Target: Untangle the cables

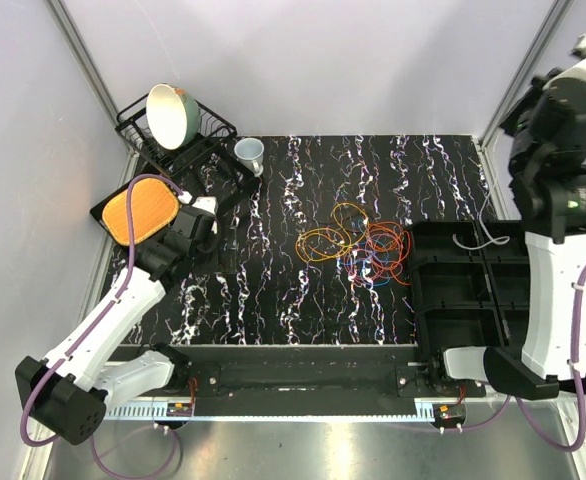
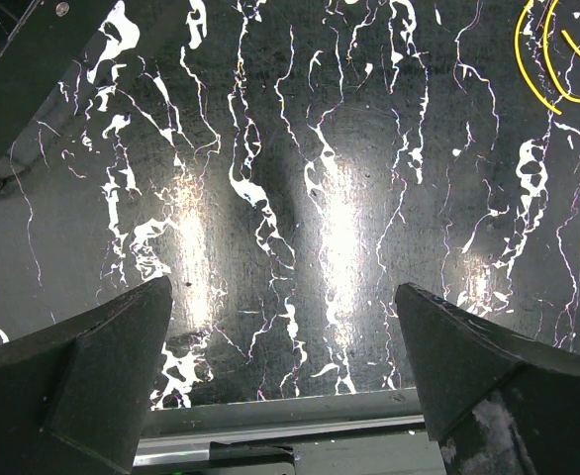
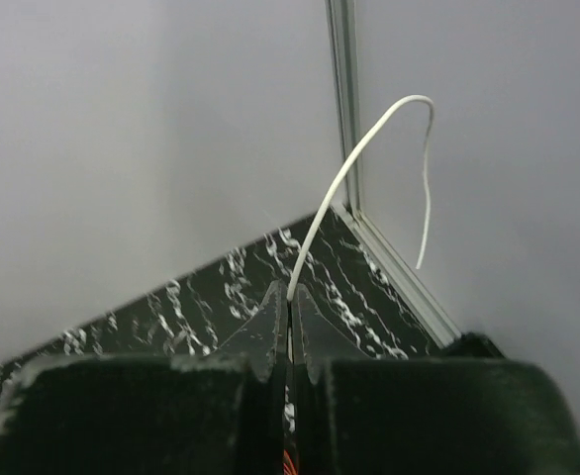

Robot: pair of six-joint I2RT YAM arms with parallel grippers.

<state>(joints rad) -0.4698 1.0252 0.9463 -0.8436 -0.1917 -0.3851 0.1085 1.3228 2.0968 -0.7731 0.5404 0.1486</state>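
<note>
Black marbled counter (image 1: pixel 303 300), with a black tray (image 1: pixel 453 300) on its right side. The cables (image 1: pixel 358 250) sit tangled mid-counter, just beside that tray. Left claw (image 2: pixel 282 292) hangs wide open over the counter. Right claw (image 3: pixel 290 297), up high, is pinched on a thin white wire (image 3: pixel 339 178).

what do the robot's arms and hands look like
The left arm and right arm have white curved shells between black joints, each with a thick purple hose along it. The left hand and right hand have black, wedge-shaped fingers.
</note>
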